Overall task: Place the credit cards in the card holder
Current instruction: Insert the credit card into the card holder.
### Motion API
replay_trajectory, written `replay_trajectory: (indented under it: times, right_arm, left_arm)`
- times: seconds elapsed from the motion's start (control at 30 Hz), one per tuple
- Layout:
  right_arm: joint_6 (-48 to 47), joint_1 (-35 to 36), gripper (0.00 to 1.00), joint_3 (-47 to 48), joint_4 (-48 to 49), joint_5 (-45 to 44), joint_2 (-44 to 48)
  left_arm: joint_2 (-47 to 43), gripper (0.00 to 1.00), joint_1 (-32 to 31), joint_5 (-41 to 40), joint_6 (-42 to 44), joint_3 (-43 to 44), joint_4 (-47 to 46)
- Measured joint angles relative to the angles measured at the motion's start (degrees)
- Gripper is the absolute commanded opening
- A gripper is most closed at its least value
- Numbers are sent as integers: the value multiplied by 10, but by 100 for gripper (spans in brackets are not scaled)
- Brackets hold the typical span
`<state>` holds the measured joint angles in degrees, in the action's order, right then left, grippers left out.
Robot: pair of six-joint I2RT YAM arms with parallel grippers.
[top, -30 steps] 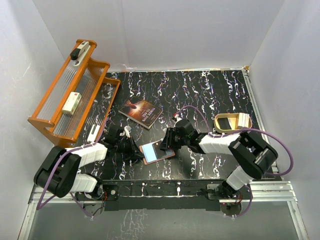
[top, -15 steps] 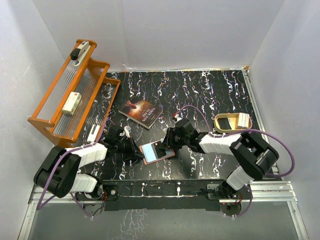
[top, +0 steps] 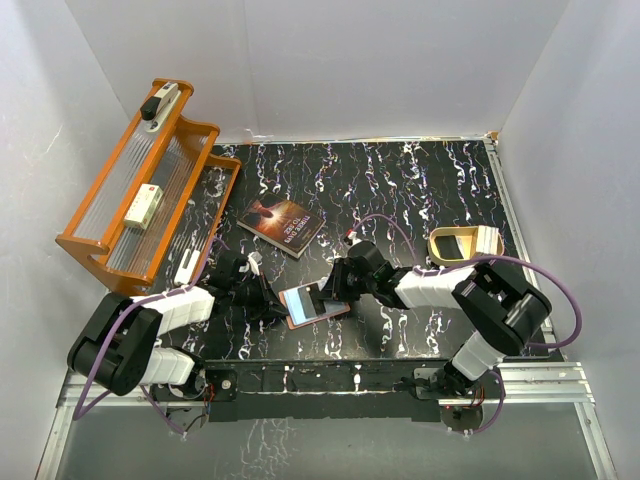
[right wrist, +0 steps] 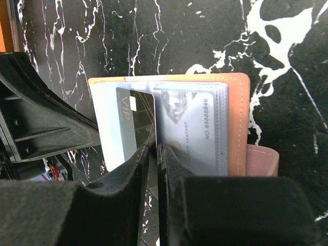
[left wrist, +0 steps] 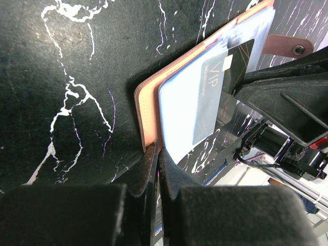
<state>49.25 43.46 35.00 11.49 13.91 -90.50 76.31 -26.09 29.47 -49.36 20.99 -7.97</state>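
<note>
The reddish-brown card holder (top: 322, 312) lies open on the black marbled table between my two arms. My left gripper (left wrist: 158, 149) is shut on the holder's left leather edge (left wrist: 146, 110). A pale blue sleeve lies at the holder's left side, and a dark credit card (right wrist: 134, 119) marked VIP is partly inside it. My right gripper (right wrist: 152, 147) has its jaws closed to a thin slit on the dark card's right edge. A pale card (right wrist: 197, 128) sits in the holder's clear sleeve. The snap tab (right wrist: 262, 160) pokes out at the right.
A dark paperback book (top: 282, 225) lies behind the holder. An orange slatted rack (top: 140, 200) stands at the far left. A beige-gold tin (top: 465, 243) sits to the right, behind my right arm. White walls enclose the table.
My right gripper's jaws have closed from partly open to a thin slit on the dark card, and that arm has edged slightly left. The left arm and the holder stay put.
</note>
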Motion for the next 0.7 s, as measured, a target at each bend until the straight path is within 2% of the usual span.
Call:
replay_trajectory:
  times: [0.47,0.7]
  right_arm:
    - [-16,43,14,21,-12,-10,-19]
    - [-34,58,13,43,-28,-21,-29]
  left_arm:
    - [0,0,0,-1,1,0,0]
    - [-6,0,-3,-18,17,16,38]
